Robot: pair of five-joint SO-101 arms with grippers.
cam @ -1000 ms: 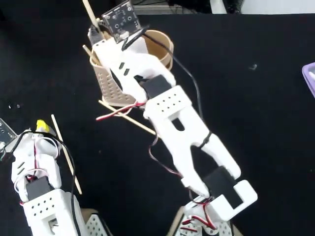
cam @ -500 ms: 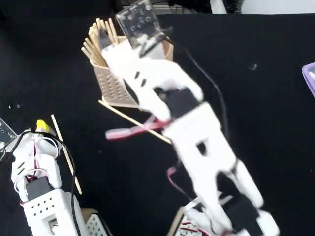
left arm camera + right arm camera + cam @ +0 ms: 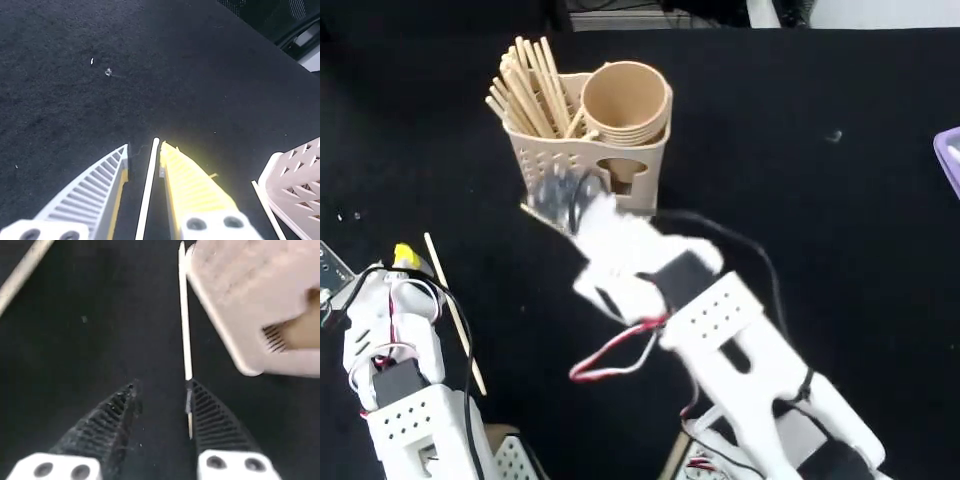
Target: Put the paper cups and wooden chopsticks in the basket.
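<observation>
The beige perforated basket (image 3: 582,165) stands at the back of the black table, holding a bundle of wooden chopsticks (image 3: 528,85) and stacked paper cups (image 3: 626,95). My right gripper (image 3: 558,200) hangs low at the basket's front, open (image 3: 161,385) and holding nothing. A loose chopstick (image 3: 184,325) lies along the basket's base (image 3: 250,305), its end by one fingertip. At front left sits my left gripper (image 3: 405,262), slightly open (image 3: 144,146), with another chopstick (image 3: 147,195) lying beside it. That chopstick (image 3: 450,310) runs alongside the left arm.
A purple object (image 3: 950,160) pokes in at the right edge. The left wrist view catches a basket corner (image 3: 295,185) with the loose chopstick (image 3: 265,205) beside it. A further stick (image 3: 20,270) crosses the right wrist view's corner.
The right arm drew back from above the basket and dropped to its front. The chopstick it held a second ago now stands in the basket. The left arm has not moved.
</observation>
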